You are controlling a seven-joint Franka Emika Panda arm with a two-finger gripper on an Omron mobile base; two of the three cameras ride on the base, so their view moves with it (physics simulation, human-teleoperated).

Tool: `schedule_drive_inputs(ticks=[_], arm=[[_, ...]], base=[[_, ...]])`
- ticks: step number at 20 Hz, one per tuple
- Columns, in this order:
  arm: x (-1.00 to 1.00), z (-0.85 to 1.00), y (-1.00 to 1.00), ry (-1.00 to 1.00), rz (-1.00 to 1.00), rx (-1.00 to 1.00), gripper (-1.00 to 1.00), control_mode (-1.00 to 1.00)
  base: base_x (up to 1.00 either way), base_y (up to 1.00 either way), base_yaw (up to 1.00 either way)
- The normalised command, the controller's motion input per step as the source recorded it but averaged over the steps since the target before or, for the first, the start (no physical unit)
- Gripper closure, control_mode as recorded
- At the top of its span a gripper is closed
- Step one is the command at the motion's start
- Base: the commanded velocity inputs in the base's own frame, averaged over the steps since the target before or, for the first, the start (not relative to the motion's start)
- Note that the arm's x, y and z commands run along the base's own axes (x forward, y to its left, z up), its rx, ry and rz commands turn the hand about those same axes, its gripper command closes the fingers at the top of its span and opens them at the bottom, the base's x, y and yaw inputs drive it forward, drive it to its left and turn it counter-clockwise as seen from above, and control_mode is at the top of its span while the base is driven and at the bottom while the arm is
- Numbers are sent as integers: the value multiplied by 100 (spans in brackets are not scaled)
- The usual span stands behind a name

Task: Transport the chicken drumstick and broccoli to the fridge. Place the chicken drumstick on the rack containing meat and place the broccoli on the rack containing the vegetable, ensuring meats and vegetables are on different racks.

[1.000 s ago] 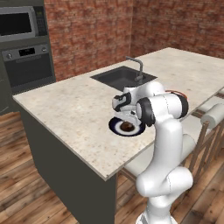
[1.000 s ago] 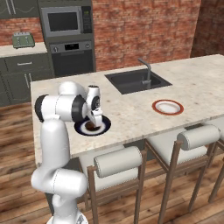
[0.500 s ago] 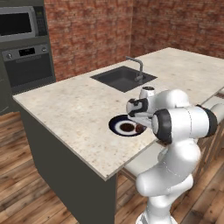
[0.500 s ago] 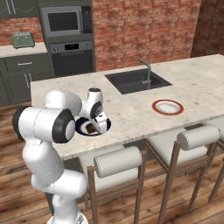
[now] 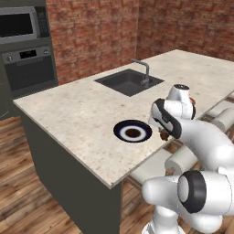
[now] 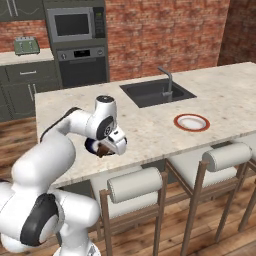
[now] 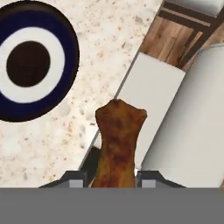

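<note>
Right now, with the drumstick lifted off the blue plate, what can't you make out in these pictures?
- Fingertips on the chicken drumstick: hand view, the meat itself and the grey band cover them.
- Drumstick in the left base view: a sliver; the gripper covers it.
- Blue plate, right base view: mostly behind the arm.
- Red-rimmed plate, left base view: mostly behind the arm.

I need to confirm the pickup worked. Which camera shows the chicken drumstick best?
The hand view: the chicken drumstick sits large and unblocked between the gripper fingertips, over the counter edge. The left base view shows a small brown bit beside the arm; the right base view shows a brown sliver under the hand.
</note>
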Motion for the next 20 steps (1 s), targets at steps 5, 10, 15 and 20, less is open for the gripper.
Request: schedule_drive_inputs(ticks=[5, 10, 15, 20], arm=[[-100, 82, -22, 6, 26, 0, 100, -100], [-100, 85, 0, -1, 29, 0, 100, -100], [-96, 75, 0, -19, 24, -5, 100, -100], [-57, 48, 1, -28, 6, 0, 100, -100]], base=[[0, 0, 0], [0, 0, 0], [0, 0, 0], [0, 0, 0]])
